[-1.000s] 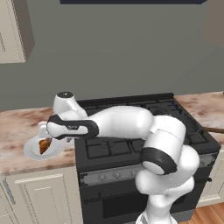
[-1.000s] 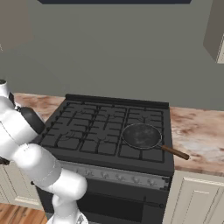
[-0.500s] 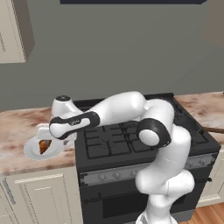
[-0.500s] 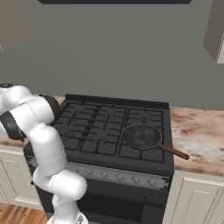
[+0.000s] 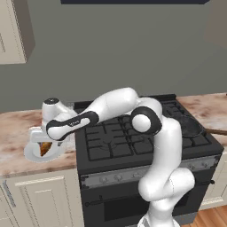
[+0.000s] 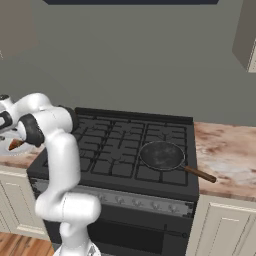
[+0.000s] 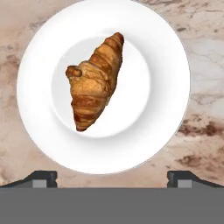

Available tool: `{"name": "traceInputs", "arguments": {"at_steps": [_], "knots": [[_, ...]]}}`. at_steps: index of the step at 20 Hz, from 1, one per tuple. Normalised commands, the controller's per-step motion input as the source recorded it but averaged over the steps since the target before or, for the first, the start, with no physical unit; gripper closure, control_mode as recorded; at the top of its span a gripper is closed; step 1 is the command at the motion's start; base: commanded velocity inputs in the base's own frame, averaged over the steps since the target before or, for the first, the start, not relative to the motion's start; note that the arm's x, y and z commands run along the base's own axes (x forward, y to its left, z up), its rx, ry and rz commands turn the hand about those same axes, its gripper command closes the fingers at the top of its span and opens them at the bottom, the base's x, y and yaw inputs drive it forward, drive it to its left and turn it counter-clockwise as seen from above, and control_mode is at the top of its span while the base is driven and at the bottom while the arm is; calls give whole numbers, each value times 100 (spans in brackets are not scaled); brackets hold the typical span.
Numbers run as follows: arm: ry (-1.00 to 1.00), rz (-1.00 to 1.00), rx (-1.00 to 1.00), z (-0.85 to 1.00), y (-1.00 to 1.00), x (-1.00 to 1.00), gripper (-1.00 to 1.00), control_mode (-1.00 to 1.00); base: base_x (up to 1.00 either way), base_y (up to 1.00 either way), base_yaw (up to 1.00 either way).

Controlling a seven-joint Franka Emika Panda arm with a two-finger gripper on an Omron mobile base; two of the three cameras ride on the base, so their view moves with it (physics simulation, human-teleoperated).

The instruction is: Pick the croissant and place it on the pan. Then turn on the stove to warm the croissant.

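On the stove (image 6: 125, 150), right side, sits the pan (image 6: 161, 154), handle twd the marble counter (image 6: 225, 160). Left of stove, on counter, white plate (image 7: 162, 48) w/ croissant (image 7: 94, 83) lying in its middle. Gripper (image 7: 112, 177) hangs right above plate, jaws wide apart, holding nothing.
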Motion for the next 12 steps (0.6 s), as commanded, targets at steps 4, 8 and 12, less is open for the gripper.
{"name": "traceInputs", "arguments": {"at_steps": [4, 8, 12], "knots": [[0, 0, -1, -20, 3, 22, -100, -100, 0, 0, 0], [0, 0, 0, -18, 0, 16, -100, -100, 0, 0, 0], [0, 0, 0, -28, 0, 14, -100, -100, 0, 0, 0]]}}
